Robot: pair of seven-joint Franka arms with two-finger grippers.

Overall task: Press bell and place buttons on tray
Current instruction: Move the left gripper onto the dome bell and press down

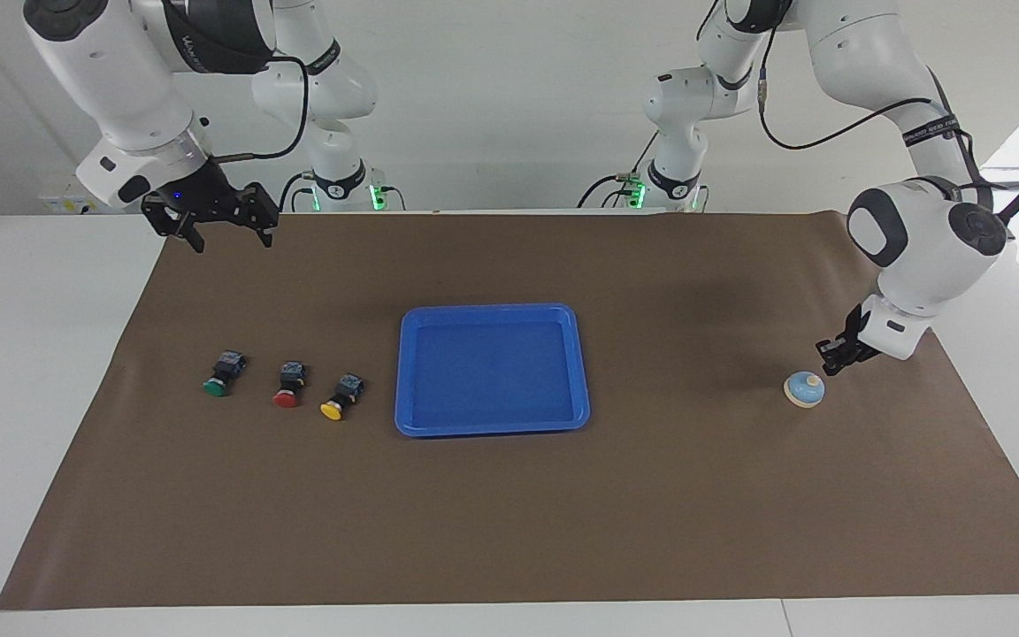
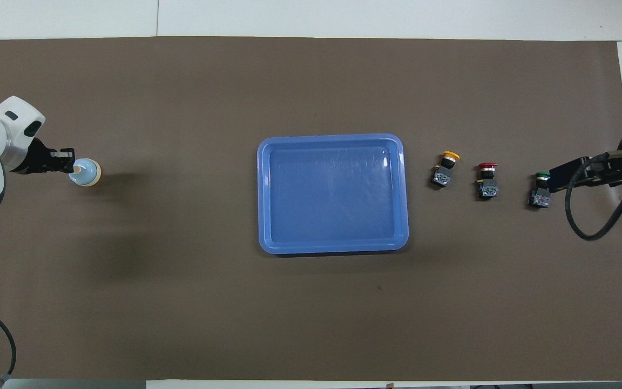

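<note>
**Left gripper poised at the bell, buttons waiting beside the tray**

While the right arm waits high over the brown mat [image 1: 509, 495] at its own end of the table, the left arm reaches down toward the bell [image 1: 804, 389]. The left gripper [image 1: 831, 368] has its fingertips pressed together and holds nothing. It hangs just above the bell's cream knob, at the edge of the dome nearest the left arm's end of the table. Whether the tips actually touch the knob cannot be told. The bell is a small light blue dome on a white rim, and it sits on the mat toward the left arm's end, well apart from everything else.

The blue tray [image 1: 492, 311] lies flat near the middle of the mat, and nothing is in it.

Three buttons lie on their sides in a row on the mat, between the tray and the right arm's end of the table. The yellow button [image 1: 340, 398] is nearest the tray, the red button [image 1: 288, 385] is in the middle, and the green button [image 1: 222, 374] is the outermost. Their coloured caps point away from the robots. None touches another or the tray.

The right gripper [image 1: 226, 237] has its jaws spread wide apart and is empty. It is raised well above the mat, closer to the green button than to the others.
</note>
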